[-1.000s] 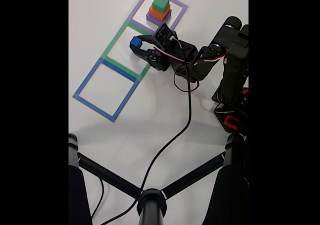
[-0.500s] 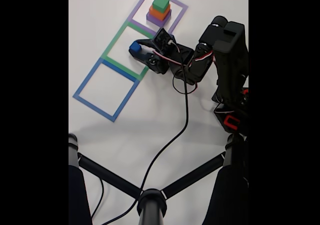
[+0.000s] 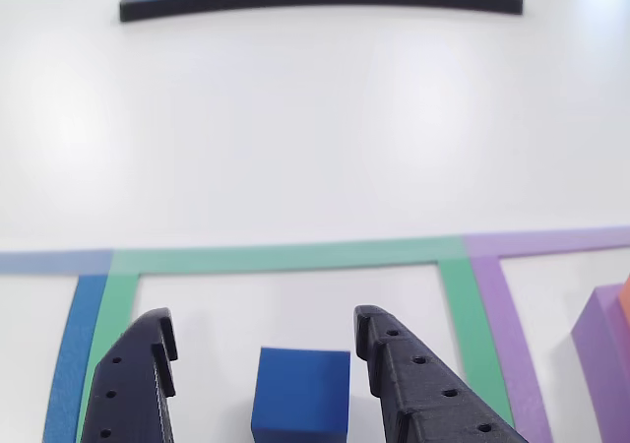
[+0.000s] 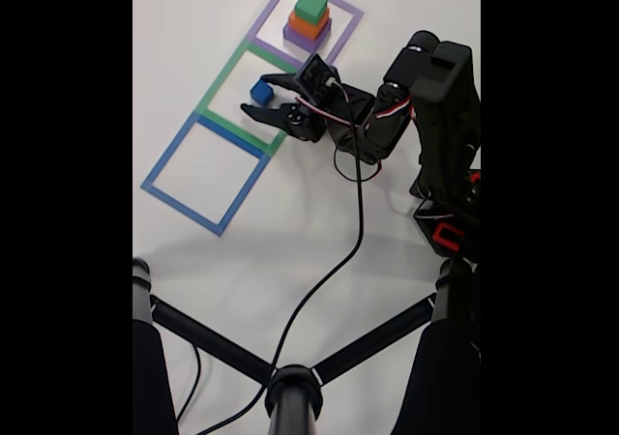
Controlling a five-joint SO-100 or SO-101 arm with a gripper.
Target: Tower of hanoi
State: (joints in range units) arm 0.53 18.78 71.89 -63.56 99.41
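Fingers (image 3: 264, 345) spread, flanking without touching the upright blue cube (image 3: 301, 392).

The other view rides low and close behind the gripper (image 3: 264, 364), facing across the green tape square (image 3: 295, 257). The fixed view looks steeply down from far above that square (image 4: 244, 99). Both share it and the blue cube (image 3: 301, 392).
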